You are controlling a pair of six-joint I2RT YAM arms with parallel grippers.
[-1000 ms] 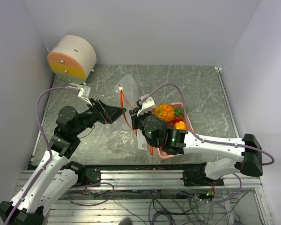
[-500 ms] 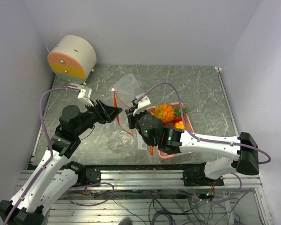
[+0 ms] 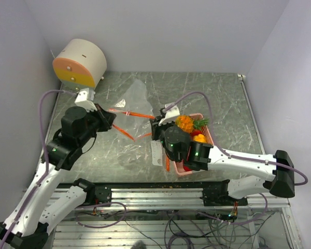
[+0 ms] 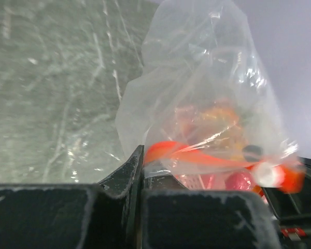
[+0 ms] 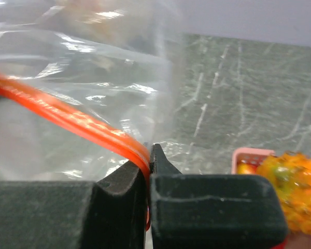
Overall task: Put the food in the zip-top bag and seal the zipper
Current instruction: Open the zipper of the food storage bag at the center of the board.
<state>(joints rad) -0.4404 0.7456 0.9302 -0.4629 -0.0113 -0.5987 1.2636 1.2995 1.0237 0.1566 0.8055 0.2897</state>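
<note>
Clearly left jaws, right jaws each pinch orange zipper (image 5: 67,122); only overhead shows bag (image 3: 133,96) stretched between.

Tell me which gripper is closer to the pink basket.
Right. The right gripper pinches the orange zipper just beside the pink basket; the left gripper pinches the zipper farther away, across the bag.

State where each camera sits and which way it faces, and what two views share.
Top external: above and behind the arms, looking down at the table; both arms show, left gripper and right gripper shut on the zip-top bag.
Left wrist: on the left arm, facing along its fingers into the bag.
Right wrist: on the right arm, facing past its fingers at the orange zipper.
Shared: both wrist views show that zipper.
</note>
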